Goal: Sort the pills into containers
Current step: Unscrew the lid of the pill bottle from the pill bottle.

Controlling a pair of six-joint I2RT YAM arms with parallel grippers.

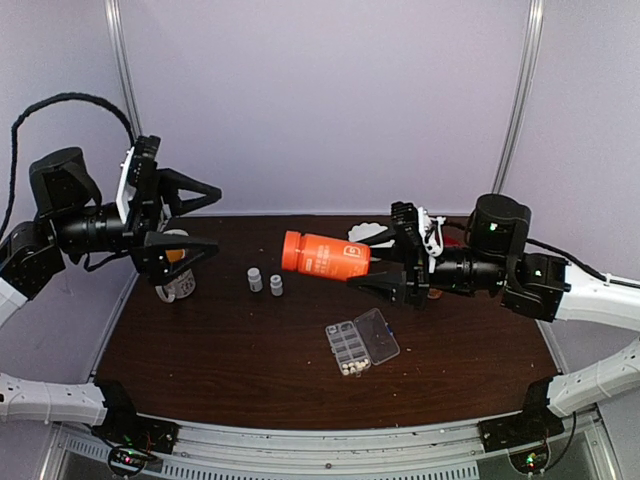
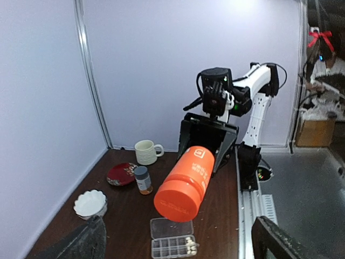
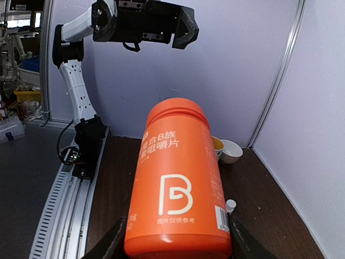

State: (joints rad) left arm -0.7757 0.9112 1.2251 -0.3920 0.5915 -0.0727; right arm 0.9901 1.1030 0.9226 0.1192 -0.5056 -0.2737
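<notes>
Pills [image 1: 350,368]: tiny, blurred specks

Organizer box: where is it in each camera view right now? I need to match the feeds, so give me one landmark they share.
Top external: the organizer box lies lid open on the table, centre front, below the orange bottle.
Left wrist: bottom centre, under the bottle's near end.
Right wrist: not in view.
Shared landmark: the orange bottle, held off the table, shows in all three views.
</notes>
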